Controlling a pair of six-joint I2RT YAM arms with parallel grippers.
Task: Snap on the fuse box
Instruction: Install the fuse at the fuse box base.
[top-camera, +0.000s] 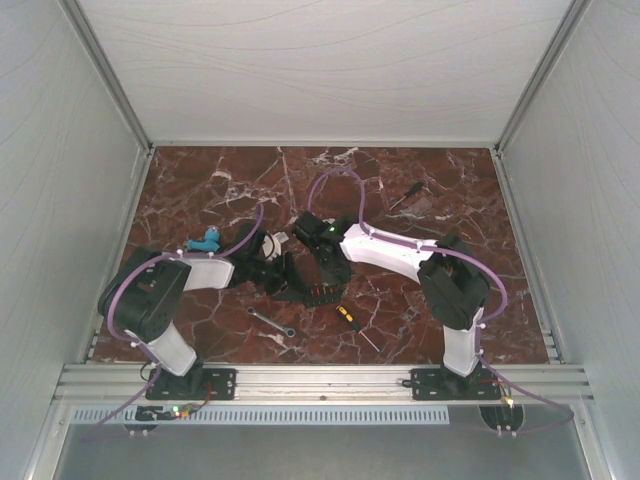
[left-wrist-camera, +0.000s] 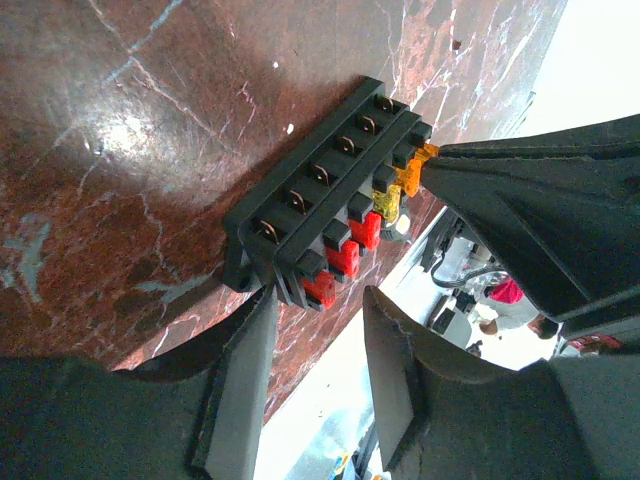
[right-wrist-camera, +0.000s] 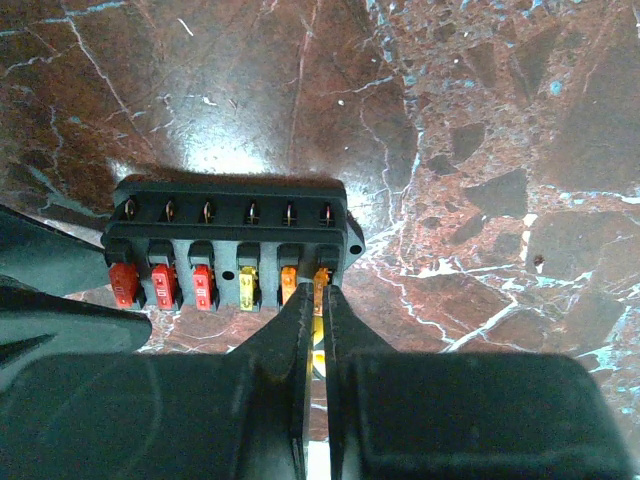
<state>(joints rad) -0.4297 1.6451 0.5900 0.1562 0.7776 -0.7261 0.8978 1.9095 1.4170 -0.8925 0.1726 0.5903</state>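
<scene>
"Two claws are meeting at the fuse box (right-wrist-camera: 230, 225). Where is it lying?"

"It is lying in the middle of the table (top-camera: 200, 190), between your two claws. The wrench (top-camera: 272, 322) and the screwdriver (top-camera: 355, 326) are lying a bit nearer to you. I am not seeing any lid on it, or anywhere else."

"What is my right claw (right-wrist-camera: 318, 300) doing?"

"Your right claw is squeezed all the way closed. Its tips are touching the orange fuse (right-wrist-camera: 321, 277) at the end of the row. I cannot tell if it is pinching that fuse or only pushing on it."

"And my left claw (left-wrist-camera: 320, 292)?"

"Your left claw is standing about half wide, at the end with the red fuses (left-wrist-camera: 345, 258), on the left side. One finger (left-wrist-camera: 250, 350) is touching the box corner. A gap is showing by the other finger, so I think it is steadying the box, not gripping it."

"Which step am I doing?"

"I think you are pressing the last fuse down into its slot. The next move is calling for a straight, gentle push while your left claw is stopping the box from sliding. After that, I think the lid is going to need finding."
</scene>
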